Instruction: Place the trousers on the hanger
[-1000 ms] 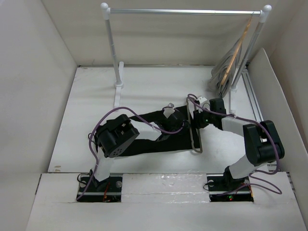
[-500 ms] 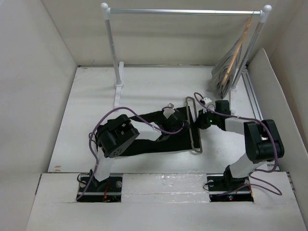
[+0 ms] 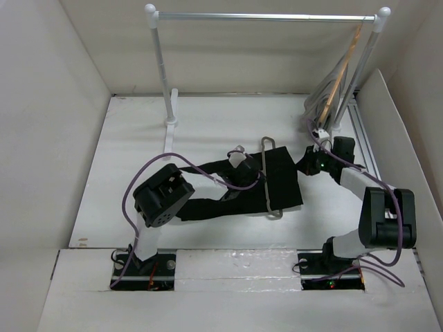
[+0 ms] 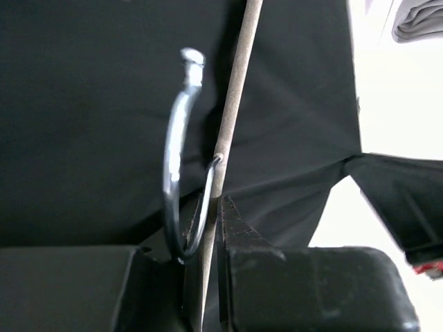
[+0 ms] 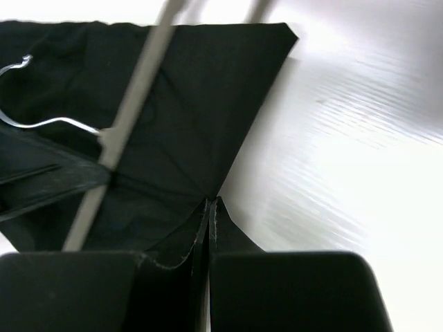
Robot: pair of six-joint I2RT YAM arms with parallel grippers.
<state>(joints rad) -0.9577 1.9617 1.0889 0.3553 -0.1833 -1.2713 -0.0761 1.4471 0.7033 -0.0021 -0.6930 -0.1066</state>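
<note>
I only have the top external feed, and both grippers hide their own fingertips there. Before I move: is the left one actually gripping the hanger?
Observer: Yes. In the left wrist view the left gripper is shut on the bar of the hanger, right beside where the hook joins it.
Operator: And the right one, has it got cloth?
Observer: Yes. The right wrist view shows the right gripper shut on a pinched fold of the trousers.
Operator: Is the cloth slack at that pinch?
Observer: It doesn't look slack. Creases in the cloth run together into a raised ridge that ends at the pinch.
</note>
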